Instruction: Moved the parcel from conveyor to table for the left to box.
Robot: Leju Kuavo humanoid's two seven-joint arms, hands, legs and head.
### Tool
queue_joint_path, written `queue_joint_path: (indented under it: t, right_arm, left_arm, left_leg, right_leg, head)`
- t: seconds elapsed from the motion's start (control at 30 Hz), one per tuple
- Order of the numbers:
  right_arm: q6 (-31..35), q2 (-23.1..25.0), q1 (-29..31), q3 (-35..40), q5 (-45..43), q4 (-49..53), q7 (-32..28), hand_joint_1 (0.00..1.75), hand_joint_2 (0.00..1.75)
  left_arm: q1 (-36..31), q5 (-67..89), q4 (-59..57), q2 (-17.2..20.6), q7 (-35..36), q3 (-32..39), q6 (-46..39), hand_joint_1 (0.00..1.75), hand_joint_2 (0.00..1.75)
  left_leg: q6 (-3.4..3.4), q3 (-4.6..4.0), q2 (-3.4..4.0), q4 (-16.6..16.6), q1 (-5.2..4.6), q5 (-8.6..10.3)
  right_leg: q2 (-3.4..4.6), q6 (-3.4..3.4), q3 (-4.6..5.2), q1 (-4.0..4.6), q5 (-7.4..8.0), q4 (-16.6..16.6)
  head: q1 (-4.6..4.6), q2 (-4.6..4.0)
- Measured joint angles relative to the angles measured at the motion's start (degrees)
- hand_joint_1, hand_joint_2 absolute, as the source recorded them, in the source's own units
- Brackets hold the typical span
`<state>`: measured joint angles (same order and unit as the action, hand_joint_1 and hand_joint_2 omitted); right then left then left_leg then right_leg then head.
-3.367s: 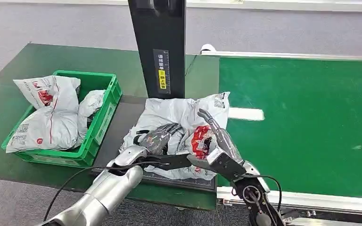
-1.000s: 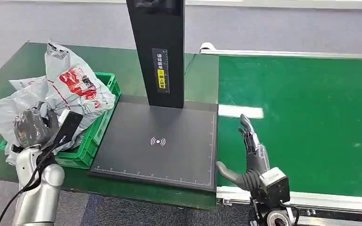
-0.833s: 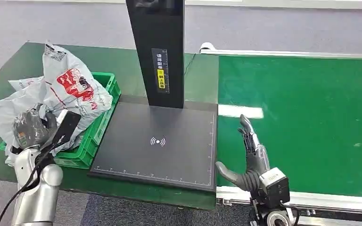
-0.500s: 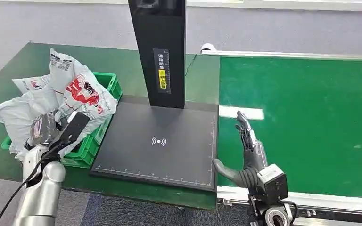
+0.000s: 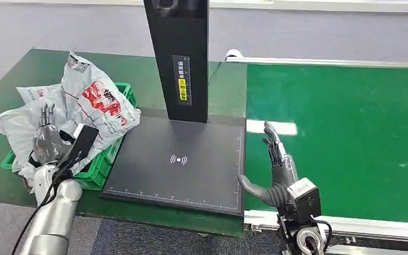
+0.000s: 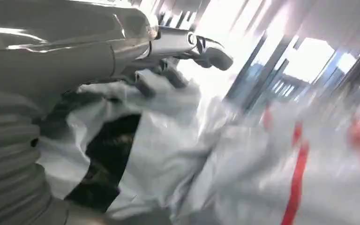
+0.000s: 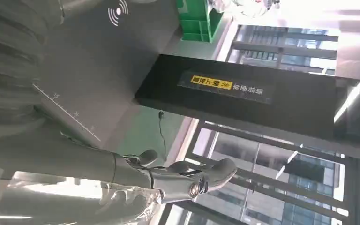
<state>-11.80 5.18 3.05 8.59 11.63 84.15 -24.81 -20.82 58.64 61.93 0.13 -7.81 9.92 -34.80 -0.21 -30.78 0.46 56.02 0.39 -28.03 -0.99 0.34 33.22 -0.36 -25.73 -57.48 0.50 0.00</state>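
Note:
The grey parcel with a red logo lies tilted on top of the other bags in the green crate at the table's left. My left hand is against the pile's near side, fingers stretched straight up and spread, gripping nothing. In the left wrist view the hand is extended over the crumpled parcel. My right hand is open and empty at the conveyor's near left edge, beside the scanner plate; it also appears in the right wrist view.
A black scanner plate with a tall black post lies between the crate and the green conveyor. Other grey bags bulge over the crate's left rim. The green table extends around the crate.
The left arm carried the parcel from the scanner plate to the crate pile. In the last half second its fingers uncurled off the parcel. The right hand withdrew to the conveyor edge.

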Motion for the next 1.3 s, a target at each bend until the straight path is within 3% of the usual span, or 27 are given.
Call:
queue_joint_path:
  t: [0.03, 0.53, 0.67, 0.73, 0.77, 0.9, 1.07, 1.17, 1.3]
  right_arm:
    - [0.04, 0.0, 0.01, 0.0, -0.13, 0.0, -0.04, 0.0, 1.75]
    - [0.96, -0.15, 2.53, 1.24, -1.85, -2.08, -0.79, 0.0, 1.75]
    - [0.94, -0.57, 3.25, 2.1, -3.41, -3.19, -1.25, 0.0, 1.75]
    - [0.94, -0.68, 3.41, 2.51, -3.52, -3.63, -1.35, 0.0, 1.75]
    - [0.94, -0.7, 3.48, 2.69, -3.56, -3.85, -1.35, 0.0, 1.75]
    - [1.09, -0.94, 3.62, 3.04, -3.89, -4.44, -1.57, 0.0, 1.75]
    - [4.52, -1.05, 4.23, 4.02, -4.56, -4.96, -1.03, 0.0, 1.75]
    - [6.38, -1.09, 4.47, 4.04, -7.39, -5.33, 0.88, 0.0, 1.75]
    - [7.89, -1.05, 3.66, 3.93, -10.49, -6.32, 3.13, 0.0, 1.75]
  left_arm:
    - [0.99, -0.61, 1.77, -0.46, -1.27, -0.09, -1.42, 0.0, 0.0]
    - [11.59, -17.62, 26.44, -9.42, -26.3, -0.24, -5.09, 0.0, 0.0]
    - [15.34, -35.97, 31.22, -9.37, -31.33, -2.01, -3.62, 0.0, 0.0]
    - [16.66, -36.5, 32.52, -9.29, -31.82, -2.6, -3.38, 0.0, 0.0]
    - [17.05, -36.65, 33.15, -9.22, -31.95, -2.97, -3.36, 0.0, 1.75]
    - [18.01, -41.86, 34.31, -8.52, -32.04, -4.29, 1.96, 0.0, 1.75]
    - [18.97, -53.82, 33.85, -6.91, -29.29, -10.5, 26.52, 0.0, 1.75]
    - [17.81, -57.42, 31.11, -6.55, -25.21, -15.15, 36.37, 0.0, 1.75]
    - [15.94, -58.4, 24.31, -6.38, -20.03, -21.49, 39.26, 0.0, 1.75]
  left_leg:
    - [0.0, -0.03, -0.01, 0.0, 0.0, 0.0]
    - [0.01, -0.25, -0.01, 0.0, 0.0, -0.05]
    - [-0.02, -0.24, 0.1, 0.0, 0.0, -0.07]
    - [-0.02, -0.29, 0.03, 0.0, 0.0, -0.07]
    - [-0.01, -0.29, 0.02, 0.0, 0.0, -0.07]
    - [-0.01, -0.28, 0.01, 0.0, -0.01, -0.07]
    - [-0.01, -0.27, 0.01, 0.01, -0.01, -0.07]
    - [-0.01, -0.26, -0.02, 0.02, -0.02, -0.07]
    - [0.0, -0.28, 0.02, 0.02, -0.02, -0.08]
  right_leg:
    - [0.0, 0.0, 0.03, 0.0, 0.0, 0.0]
    - [0.0, 0.02, 0.21, 0.0, -0.01, 0.01]
    - [0.07, 0.02, 0.27, 0.01, -0.02, 0.01]
    - [0.01, 0.02, 0.28, 0.0, -0.04, 0.01]
    - [0.01, 0.02, 0.27, 0.0, -0.04, 0.01]
    - [0.02, 0.02, 0.27, 0.0, -0.03, 0.01]
    - [0.03, 0.02, 0.29, -0.01, -0.02, 0.02]
    - [0.01, 0.03, 0.28, -0.01, -0.02, 0.03]
    - [0.03, 0.03, 0.29, -0.02, -0.02, 0.03]
  head:
    - [0.0, 0.0]
    - [0.0, 0.0]
    - [0.0, 0.0]
    - [0.0, 0.0]
    - [0.02, 0.0]
    - [0.0, 0.0]
    - [0.02, 0.0]
    - [0.0, 0.0]
    - [0.0, 0.0]
